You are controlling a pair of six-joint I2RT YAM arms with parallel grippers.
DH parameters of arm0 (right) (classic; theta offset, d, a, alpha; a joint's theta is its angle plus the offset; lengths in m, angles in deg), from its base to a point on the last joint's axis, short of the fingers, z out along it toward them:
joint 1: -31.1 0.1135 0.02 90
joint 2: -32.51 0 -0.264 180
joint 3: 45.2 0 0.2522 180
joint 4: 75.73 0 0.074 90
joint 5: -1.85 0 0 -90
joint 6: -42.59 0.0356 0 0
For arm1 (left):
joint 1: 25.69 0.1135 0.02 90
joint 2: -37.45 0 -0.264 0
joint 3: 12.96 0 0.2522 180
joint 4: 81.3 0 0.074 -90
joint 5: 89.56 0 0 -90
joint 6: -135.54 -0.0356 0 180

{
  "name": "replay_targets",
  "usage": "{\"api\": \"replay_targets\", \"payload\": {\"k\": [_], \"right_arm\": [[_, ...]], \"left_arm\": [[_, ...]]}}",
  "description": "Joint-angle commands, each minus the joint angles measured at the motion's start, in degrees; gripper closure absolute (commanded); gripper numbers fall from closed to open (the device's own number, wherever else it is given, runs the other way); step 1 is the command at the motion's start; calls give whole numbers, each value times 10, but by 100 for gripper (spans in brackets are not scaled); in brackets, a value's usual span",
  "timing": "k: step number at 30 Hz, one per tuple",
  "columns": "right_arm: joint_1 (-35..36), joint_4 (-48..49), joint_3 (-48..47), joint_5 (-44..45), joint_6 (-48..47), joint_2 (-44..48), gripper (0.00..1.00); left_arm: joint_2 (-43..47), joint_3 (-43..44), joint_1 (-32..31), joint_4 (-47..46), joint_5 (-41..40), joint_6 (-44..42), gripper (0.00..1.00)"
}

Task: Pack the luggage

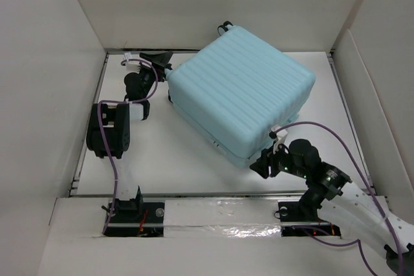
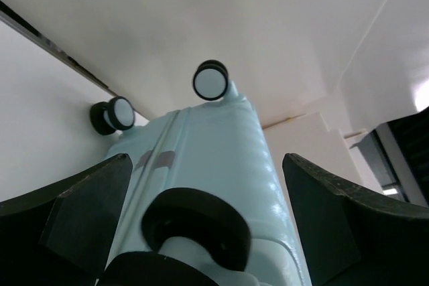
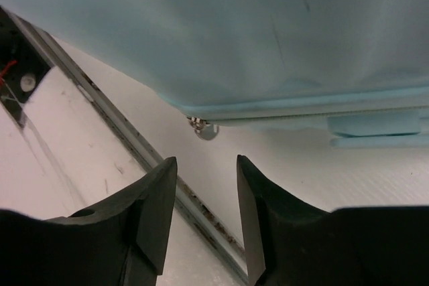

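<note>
The luggage (image 1: 239, 92) is a pale aqua ribbed suitcase. It lies flat and closed on the white table, turned at an angle. My left gripper (image 1: 162, 63) is open at its far-left corner, its jaws wide apart on either side of a black spinner wheel (image 2: 198, 226) without touching it. Two more wheels (image 2: 211, 80) show further along the shell (image 2: 214, 145). My right gripper (image 1: 262, 163) is open and empty at the near corner. In the right wrist view, a small metal zipper pull (image 3: 204, 128) hangs from the seam just ahead of the gripper (image 3: 206, 165), under the shell (image 3: 234, 25).
White walls (image 1: 52, 63) enclose the table on three sides. A metal rail (image 3: 134, 145) runs along the table's near edge below the right gripper. The left arm's black body (image 1: 110, 127) stands left of the suitcase.
</note>
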Motion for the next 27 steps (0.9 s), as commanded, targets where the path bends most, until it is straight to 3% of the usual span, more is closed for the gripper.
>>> {"api": "replay_targets", "payload": {"k": [1, 5, 12, 15, 16, 17, 20, 22, 27], "right_arm": [[5, 69, 29, 11, 21, -1, 46], [10, 173, 91, 15, 39, 13, 32], [21, 288, 144, 68, 66, 30, 31], [27, 308, 149, 96, 68, 29, 33], [35, 312, 148, 103, 66, 29, 34], [35, 318, 148, 111, 65, 28, 34], [48, 334, 151, 119, 65, 24, 37], [53, 346, 154, 135, 66, 18, 42], [69, 360, 166, 163, 81, 12, 56]], "left_arm": [[44, 20, 6, 30, 5, -70, 5], [89, 31, 35, 159, -46, -142, 1], [133, -27, 70, 167, -77, -82, 2], [187, -130, 65, 78, -113, -55, 25], [204, -155, 49, 66, -121, -57, 37], [223, -198, 38, 61, -143, -64, 62], [293, -281, -27, 72, -206, -111, 93], [338, -315, -68, 86, -250, -152, 100], [405, -415, -217, 115, -323, -236, 100]]}}
